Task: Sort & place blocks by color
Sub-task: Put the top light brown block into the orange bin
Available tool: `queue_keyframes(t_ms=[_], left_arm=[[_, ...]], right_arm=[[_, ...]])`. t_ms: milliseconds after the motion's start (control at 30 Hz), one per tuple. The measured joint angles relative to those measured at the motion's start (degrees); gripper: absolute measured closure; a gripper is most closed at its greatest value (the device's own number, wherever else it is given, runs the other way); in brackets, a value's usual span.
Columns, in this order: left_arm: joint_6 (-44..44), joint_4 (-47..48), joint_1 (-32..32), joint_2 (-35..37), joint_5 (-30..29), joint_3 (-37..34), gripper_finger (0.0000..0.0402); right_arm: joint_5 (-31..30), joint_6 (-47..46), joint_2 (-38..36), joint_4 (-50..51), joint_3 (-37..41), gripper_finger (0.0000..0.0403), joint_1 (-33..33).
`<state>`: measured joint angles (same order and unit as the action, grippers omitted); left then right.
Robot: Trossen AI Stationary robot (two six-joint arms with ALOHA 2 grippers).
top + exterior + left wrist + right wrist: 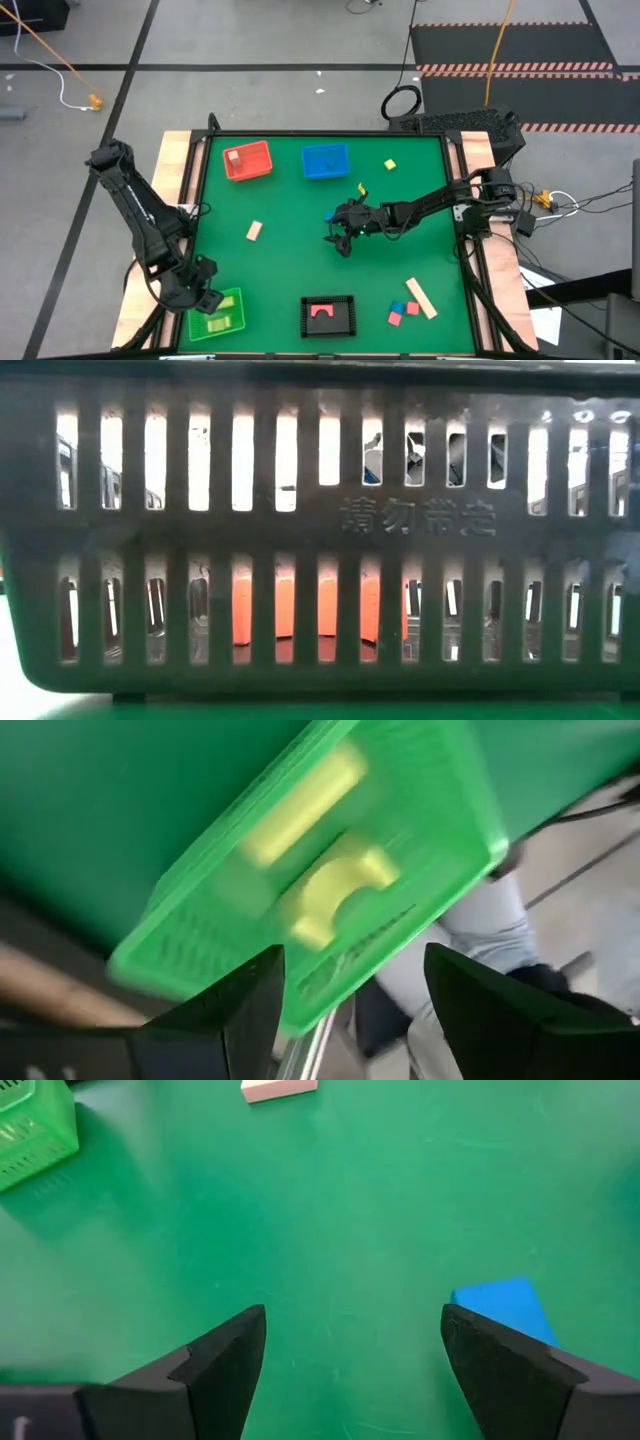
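My right gripper [339, 238] [352, 1370] is open and low over the middle of the green table. A small blue block [503, 1306] [329, 217] lies flat on the table just beyond one fingertip, outside the gap. A tan block [254, 231] [280, 1088] lies farther toward the table's left. My left gripper [203, 291] [350, 1010] is open at the near left corner, over the edge of the green basket [217, 313] [330, 870], which holds yellow-green pieces [335, 880].
A red basket [248, 161] with a tan block and a blue basket [325, 160] stand at the far side. A yellow block [390, 165] lies right of them. The black basket [328, 316] [320, 530] holds a red piece [320, 605]. A tan bar [420, 298], red blocks [396, 319] and a blue block lie near right.
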<state>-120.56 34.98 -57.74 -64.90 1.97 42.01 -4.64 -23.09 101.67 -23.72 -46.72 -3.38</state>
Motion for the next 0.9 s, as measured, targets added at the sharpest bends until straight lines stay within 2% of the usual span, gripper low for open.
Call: queue_keyframes(t_ms=[300,533,667,900], left_arm=[[17.30,-1.46,4.15,0.15,-19.53,2.68,0.0159],[25.11,10.47,10.45,-0.77,-29.96,2.68,0.0158],[28.39,16.03,14.76,-3.05,-33.72,2.68,0.0158],[32.62,17.09,20.88,-12.58,-35.05,2.66,0.0158]], right_arm=[[0.00,0.00,0.00,-0.02,0.00,0.0110,0.00],[0.00,-0.13,0.00,0.01,0.00,0.0110,-0.02],[0.01,-0.17,0.00,-0.01,0.00,0.0110,-0.02],[0.00,-0.20,0.00,-0.73,0.00,0.0110,-0.02]])
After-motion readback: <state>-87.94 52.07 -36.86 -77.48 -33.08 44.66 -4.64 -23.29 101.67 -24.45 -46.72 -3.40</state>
